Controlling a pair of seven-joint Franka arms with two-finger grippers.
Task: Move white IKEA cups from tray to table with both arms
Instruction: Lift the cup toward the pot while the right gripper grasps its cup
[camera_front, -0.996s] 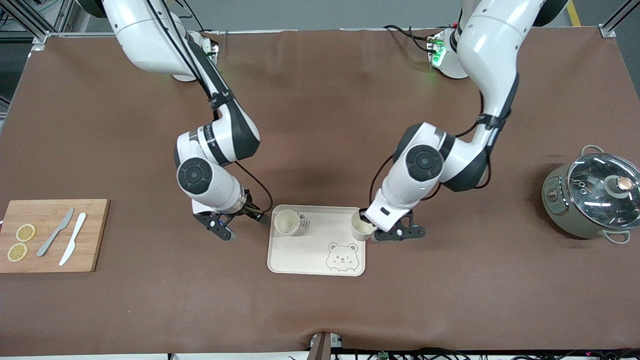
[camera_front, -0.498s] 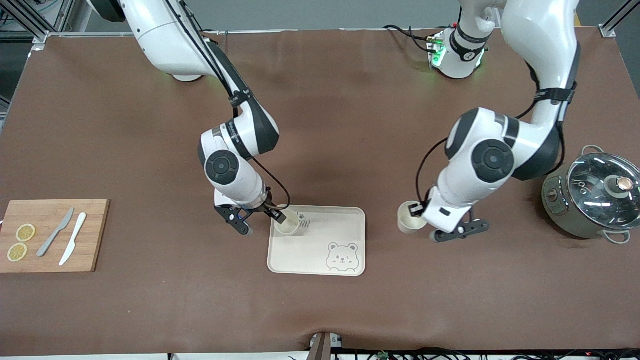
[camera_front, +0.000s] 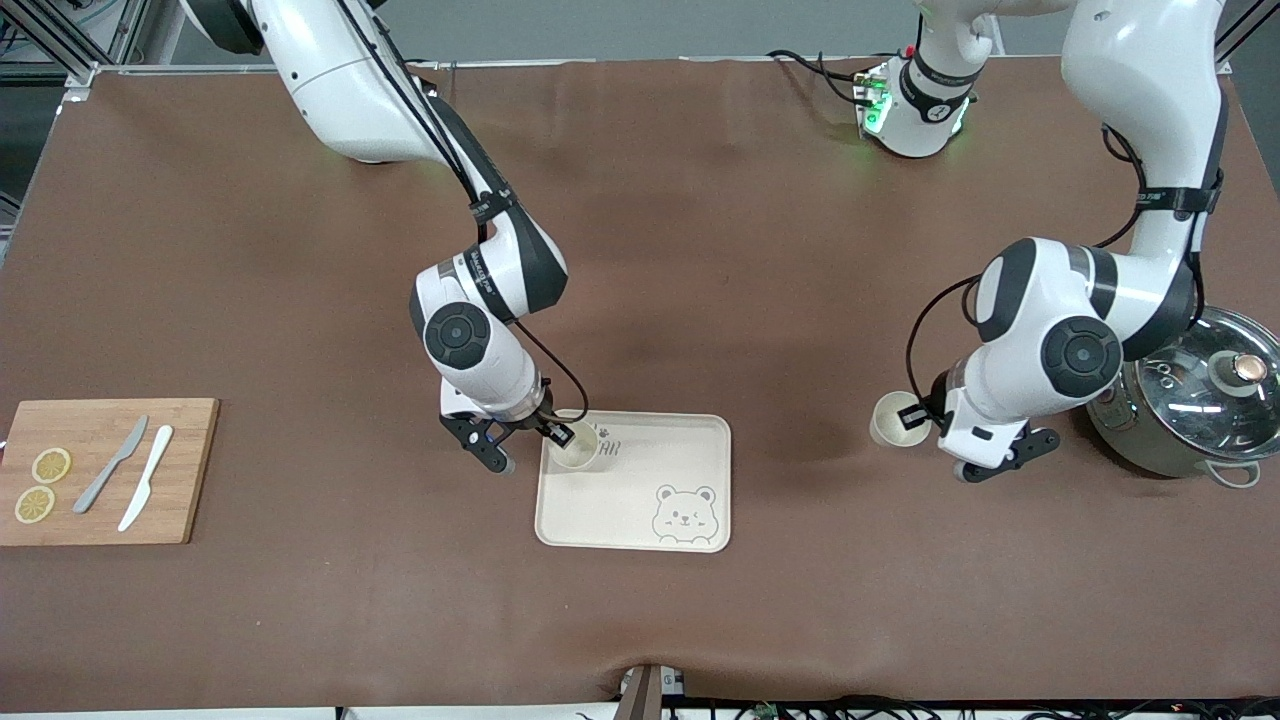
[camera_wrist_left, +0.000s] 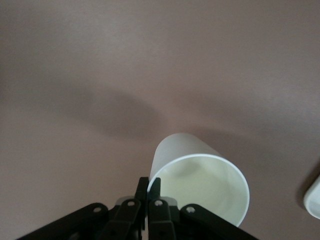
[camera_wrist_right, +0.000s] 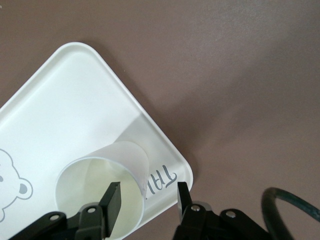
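The left gripper (camera_front: 915, 418) hangs over the bare brown table (camera_front: 700, 250) between the tray (camera_front: 640, 520) and the pot (camera_front: 1190, 400), its fingers (camera_wrist_left: 141, 192) clenched on the rim of a white cup (camera_front: 892, 418). The left wrist view shows that cup (camera_wrist_left: 200, 175) pinched by its wall, with open table under it.

The right gripper (camera_front: 528, 445) is at the tray's corner toward the right arm's end of the table. Its fingers (camera_wrist_right: 114, 200) stand apart astride the rim of the second cup (camera_front: 574, 445), one inside and one outside the wall, not yet pressed on it. This cup (camera_wrist_right: 100, 185) stands upright on the tray (camera_wrist_right: 65, 100) beside the printed lettering.

A cutting board (camera_front: 100, 470) with two knives and lemon slices lies at the right arm's end.
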